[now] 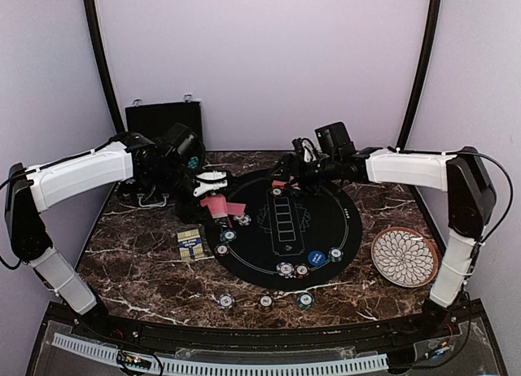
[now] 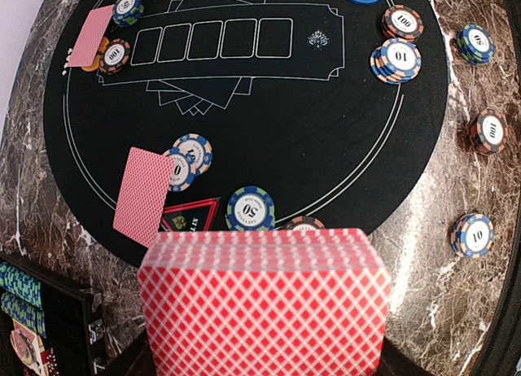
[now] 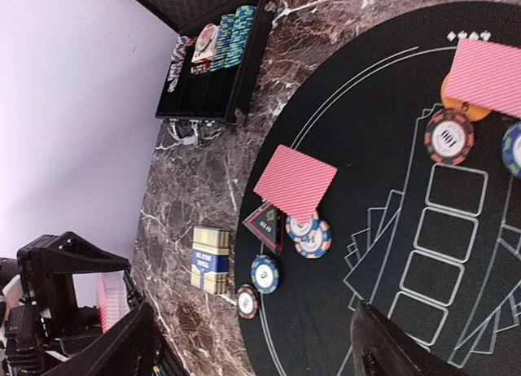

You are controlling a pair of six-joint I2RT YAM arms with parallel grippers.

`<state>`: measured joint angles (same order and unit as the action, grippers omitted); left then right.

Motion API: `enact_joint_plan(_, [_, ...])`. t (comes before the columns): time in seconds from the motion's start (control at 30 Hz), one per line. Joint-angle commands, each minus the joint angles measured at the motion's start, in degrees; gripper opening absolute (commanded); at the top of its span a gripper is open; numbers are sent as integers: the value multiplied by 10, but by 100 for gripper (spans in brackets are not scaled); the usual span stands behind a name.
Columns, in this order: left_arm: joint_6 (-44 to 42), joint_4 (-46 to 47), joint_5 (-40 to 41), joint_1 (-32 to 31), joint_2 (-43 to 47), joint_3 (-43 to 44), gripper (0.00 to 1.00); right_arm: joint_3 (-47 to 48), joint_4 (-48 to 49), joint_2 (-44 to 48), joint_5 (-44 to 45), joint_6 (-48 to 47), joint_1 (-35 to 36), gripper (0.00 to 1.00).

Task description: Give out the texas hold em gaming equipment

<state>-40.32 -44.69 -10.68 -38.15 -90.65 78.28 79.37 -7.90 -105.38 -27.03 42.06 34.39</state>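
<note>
Left gripper (image 1: 213, 182): jaws clamped on red diamond-backed card deck (image 2: 262, 303), at left rim of black round felt mat (image 1: 334, 221). Right gripper (image 3: 252, 315): jaws wide, empty, over mat's far edge. Single cards lie at mat's far edge (image 3: 487, 73) and left edge (image 3: 295, 181). Striped poker chips (image 2: 250, 207) partly spread. Near, right sides cardless; most dealing probably left.

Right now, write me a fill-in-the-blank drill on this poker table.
The left gripper is shut on the ____ of red-backed cards. The right gripper stands ____, holding nothing. The five outlined slots on the black mat are all ____.
Missing words: deck; open; empty.
</note>
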Motion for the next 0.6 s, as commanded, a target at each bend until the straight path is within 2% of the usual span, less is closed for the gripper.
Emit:
enact_joint_plan(0.0, [-2,4,-7,1,26,8,0,-52,106,37,-34,57,43,83])
enact_joint_plan(0.27, [13,-1,-18,1,19,29,0,-75,186,18,-60,126,119,83])
enact_joint_plan(0.37, [17,-3,-20,1,19,31,0,-76,239,1,-74,162,137,83])
enact_joint_plan(0.57, [19,-6,-21,1,21,35,0,-60,279,-32,-92,193,157,83])
